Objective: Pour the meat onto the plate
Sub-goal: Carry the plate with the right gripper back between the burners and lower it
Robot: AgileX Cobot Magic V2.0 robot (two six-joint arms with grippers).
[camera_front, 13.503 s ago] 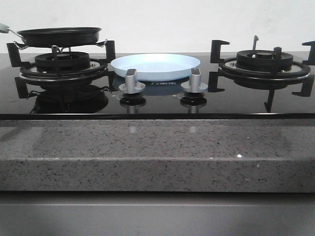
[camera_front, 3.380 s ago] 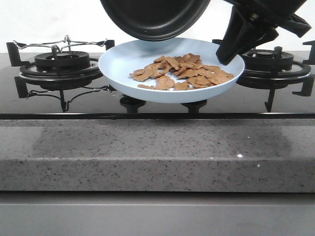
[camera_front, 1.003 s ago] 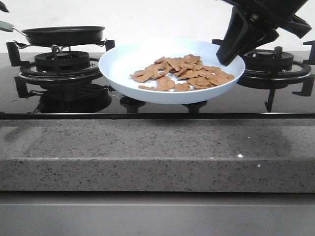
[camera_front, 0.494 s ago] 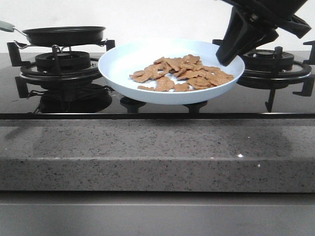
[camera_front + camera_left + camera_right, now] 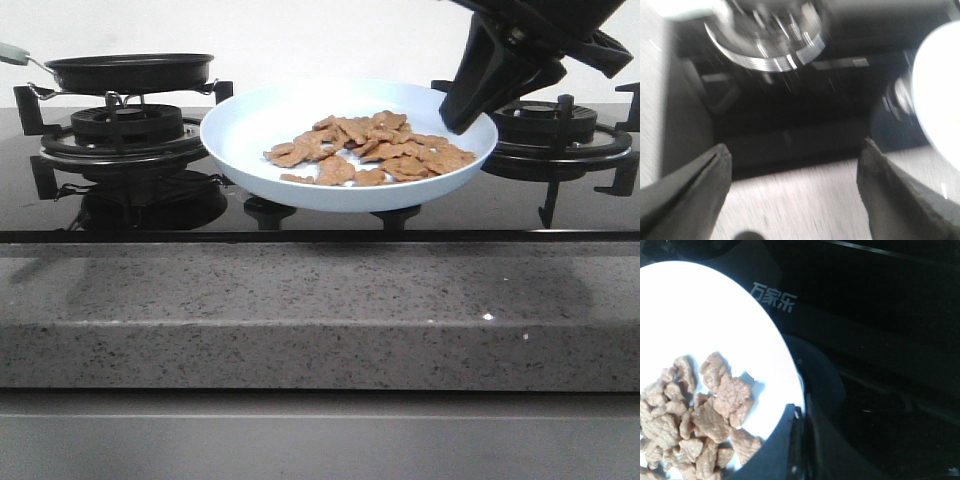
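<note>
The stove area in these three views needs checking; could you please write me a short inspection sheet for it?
Surface: black glass hob behind a speckled stone counter edge.
Job's things: meat heaped on the plate, which is raised above the hob.
Clutter: black frying pan on the left burner; right burner bare.
Grippers: right pincer shut on the plate rim; left pincer open, holding nothing.
Cables: nothing seen.
Surroundings: plain white wall.

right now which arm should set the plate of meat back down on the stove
Right. The right gripper is already clamped on the plate's rim, holding it, with the meat, above the stovetop. The left gripper is open and empty, away from the plate.
</note>
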